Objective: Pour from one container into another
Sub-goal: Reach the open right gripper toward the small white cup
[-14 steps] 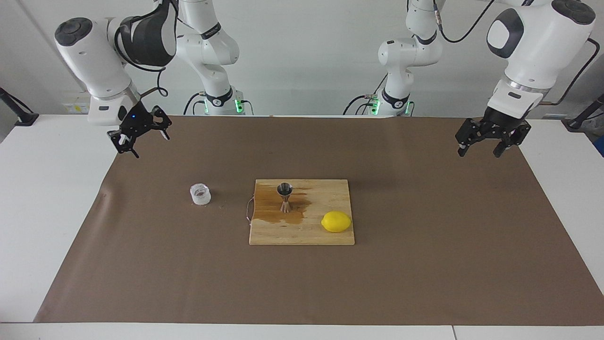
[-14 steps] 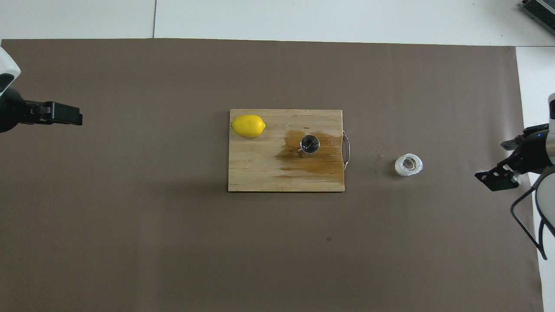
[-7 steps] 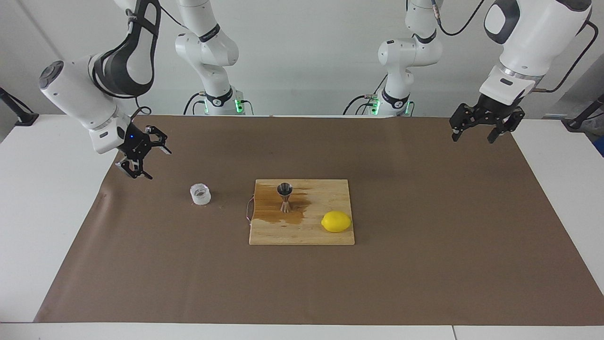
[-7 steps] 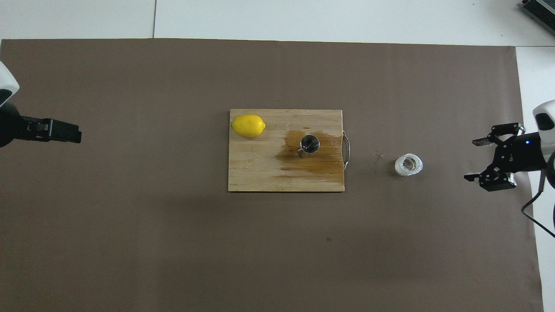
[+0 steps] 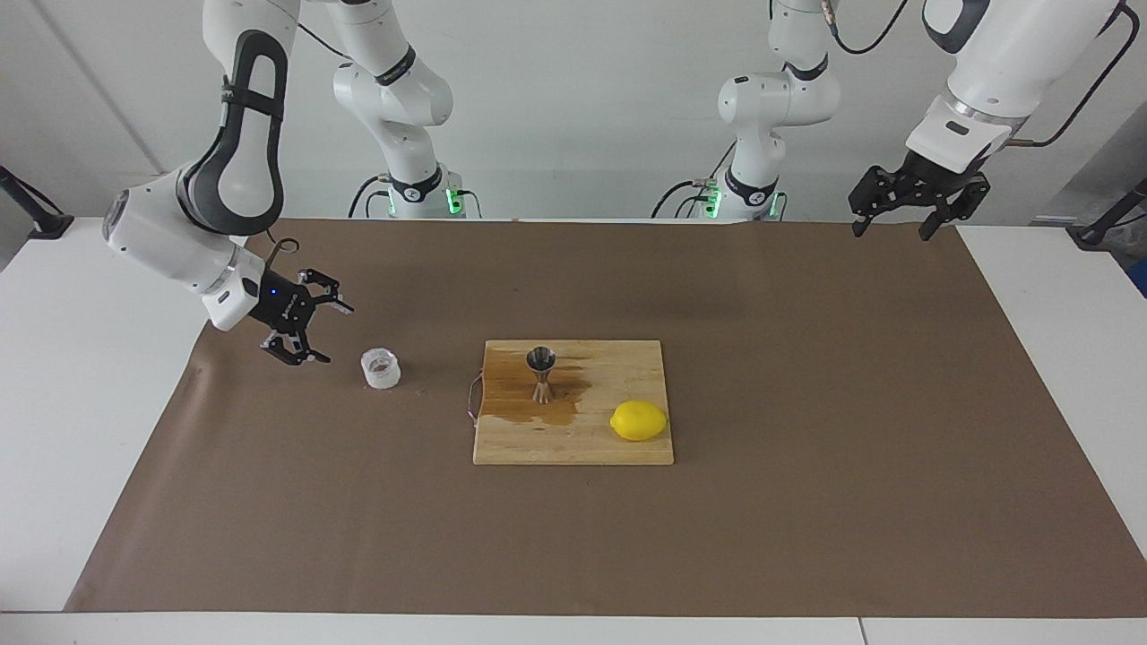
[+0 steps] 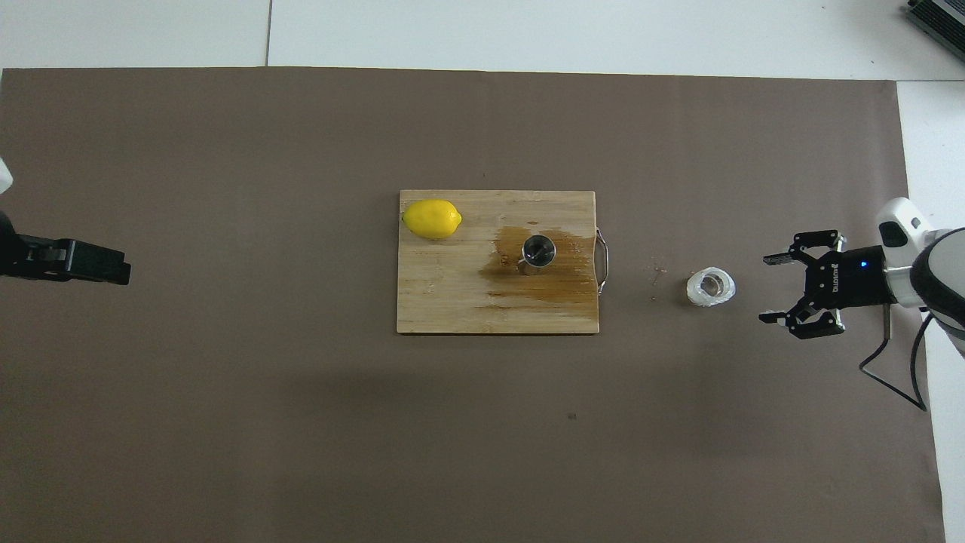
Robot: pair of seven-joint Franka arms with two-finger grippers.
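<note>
Right tool [image 5: 315, 333] spread, tilted low over the brown mat, just beside the clear ribbed cup [image 5: 380, 368], not touching. Left tool [image 5: 894, 223] spread, raised, waiting.

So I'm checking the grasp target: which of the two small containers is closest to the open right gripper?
The clear ribbed cup, on the brown mat beside the right gripper; the steel jigger stands on the cutting board.
</note>
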